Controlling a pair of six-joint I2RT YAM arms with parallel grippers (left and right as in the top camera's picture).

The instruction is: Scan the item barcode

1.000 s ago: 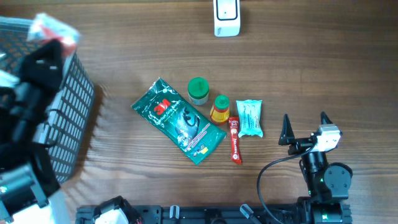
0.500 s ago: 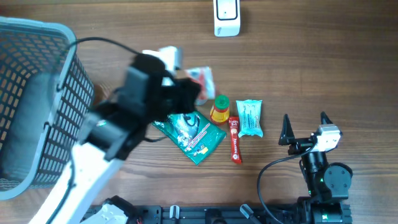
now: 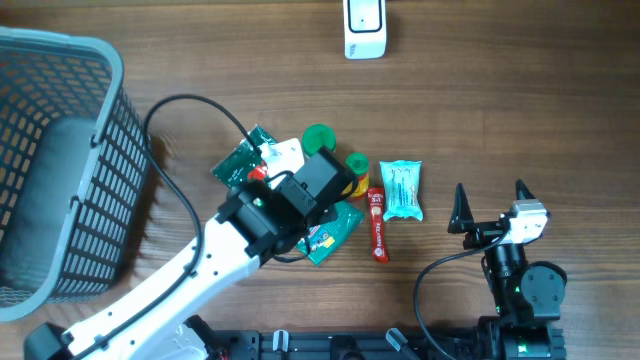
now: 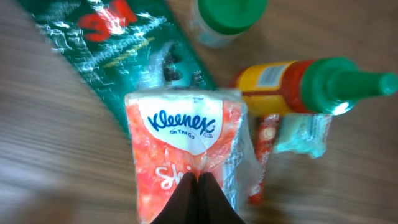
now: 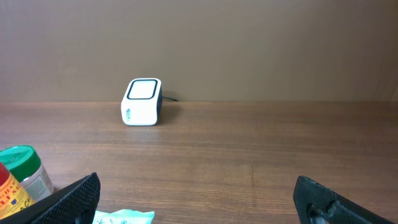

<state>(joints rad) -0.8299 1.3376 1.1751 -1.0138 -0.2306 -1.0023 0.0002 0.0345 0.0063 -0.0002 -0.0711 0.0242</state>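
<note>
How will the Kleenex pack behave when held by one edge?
Probably soft and light: the Kleenex pack looks like a film-wrapped tissue pouch. It may sag, since the left gripper pinches only its edge. The glossy wrap could slip.

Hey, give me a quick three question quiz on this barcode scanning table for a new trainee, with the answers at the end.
1. Multiple choice: what is the left gripper shut on? A) the Kleenex pack B) the green-lidded jar C) the teal packet
2. True or false: the right gripper is shut.
3. Fill in: the grey basket sits on the robot's ___ side.
Key: 1 A; 2 false; 3 left.
</note>
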